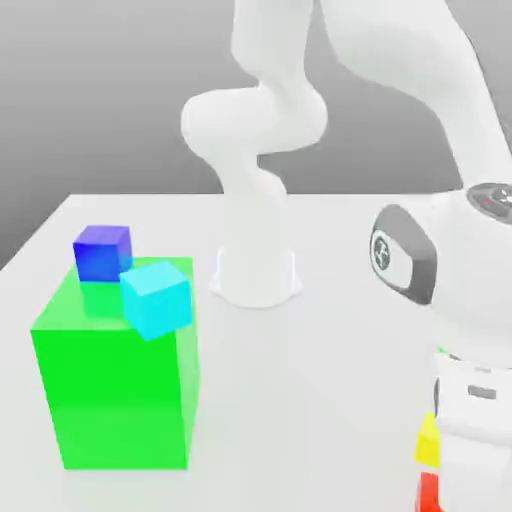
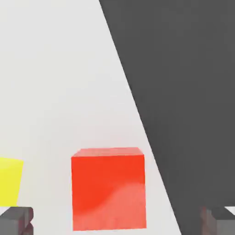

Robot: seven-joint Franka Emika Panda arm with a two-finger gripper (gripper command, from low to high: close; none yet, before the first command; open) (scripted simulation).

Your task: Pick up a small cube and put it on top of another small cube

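Observation:
The small red cube rests on the white table, seen close up in the hand view. My gripper is open, with one dark fingertip on each side of the cube and a wide gap to each. The yellow cube sits just beside the red one. In the exterior view, the red cube and the yellow cube peek out at the lower right from behind my hand, which hangs low over them.
A big green block stands at the exterior view's left, with a blue cube and a cyan cube on top. The arm's base is at the table's middle back. The table's edge runs close to the red cube.

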